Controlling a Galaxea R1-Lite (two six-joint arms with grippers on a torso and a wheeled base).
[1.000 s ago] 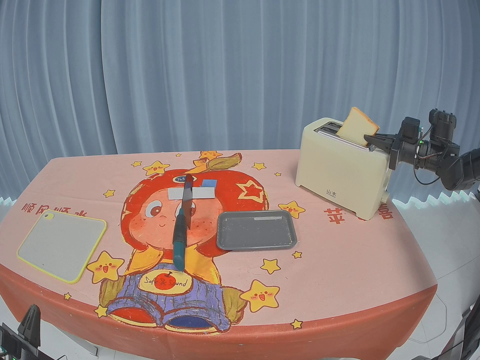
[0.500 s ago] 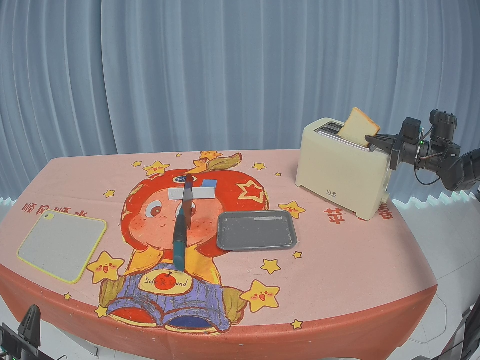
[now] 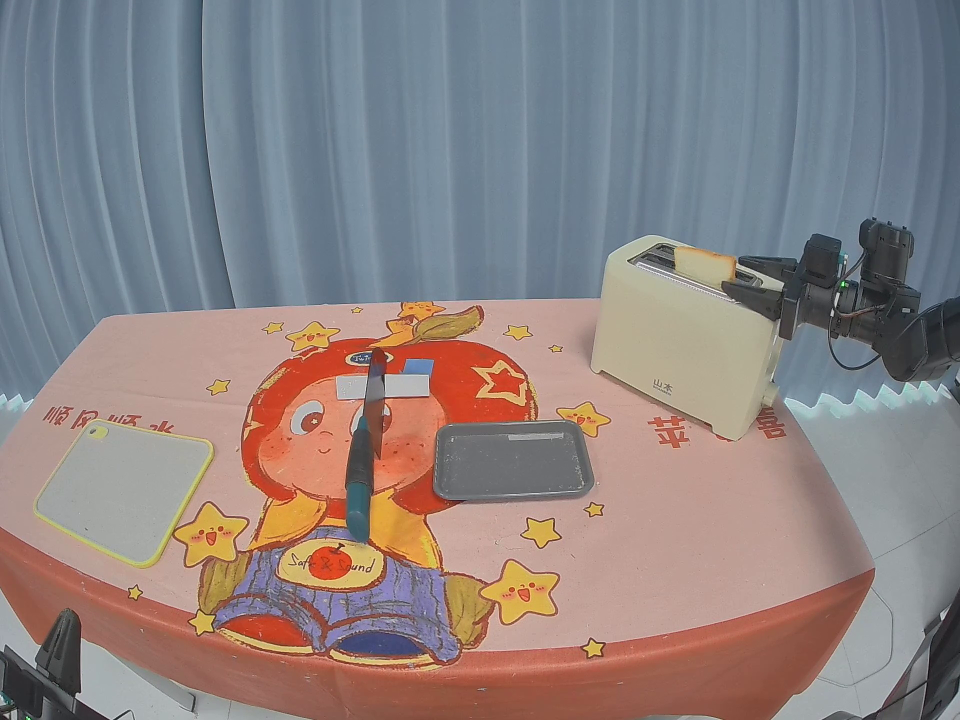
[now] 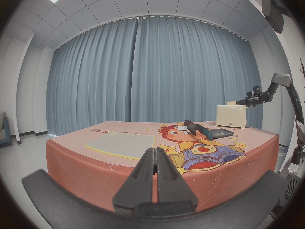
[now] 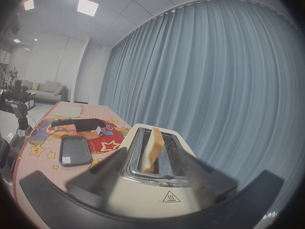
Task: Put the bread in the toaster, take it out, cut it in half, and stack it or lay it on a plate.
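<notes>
A blue-grey curtain [image 3: 450, 122] fills the upper half of the head view behind the desk [image 3: 700, 512], which wears a pink cartoon cloth. At left of centre a knife [image 3: 362, 442] with a teal handle lies with its blade across a white strip [image 3: 395, 386]. A grey tray [image 3: 513, 460] sits just right of the knife, and a cutting board [image 3: 125, 489] with a yellow rim lies near the left edge.

The cream toaster [image 3: 685, 347] stands at centre right. The right gripper [image 3: 733, 273] hangs at its top, jaws spread wide to either side of the slot and touching nothing. The bread [image 3: 705, 264] sits low in that slot. It is a pale slice with a tan crust, leaning a little, only its upper edge above the rim. Nothing blocks the slot.

The left gripper [image 4: 155, 150] is below the desk's near edge, jaws pressed together on nothing.
</notes>
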